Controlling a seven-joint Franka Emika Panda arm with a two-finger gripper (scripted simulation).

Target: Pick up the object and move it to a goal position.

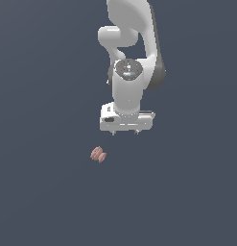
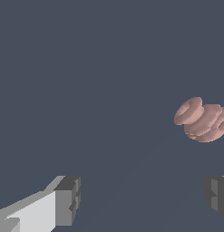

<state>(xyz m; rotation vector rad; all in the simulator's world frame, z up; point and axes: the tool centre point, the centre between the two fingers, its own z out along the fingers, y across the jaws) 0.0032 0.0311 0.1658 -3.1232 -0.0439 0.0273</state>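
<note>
The object (image 1: 98,154) is a small pinkish-brown lump of several rounded lobes lying on the dark grey floor. It lies below my gripper in the picture and toward the exterior view's left of it. My white gripper (image 1: 124,133) points down, and only two short finger stubs show under the hand. In the wrist view the object (image 2: 203,119) sits at the frame's edge, apart from both fingers. My gripper (image 2: 143,199) is open and empty, with one fingertip (image 2: 68,200) and the other (image 2: 216,195) wide apart.
The dark grey floor (image 1: 43,192) is plain and featureless all around. The white arm (image 1: 132,43) rises above the gripper. No other objects and no goal marker show in either view.
</note>
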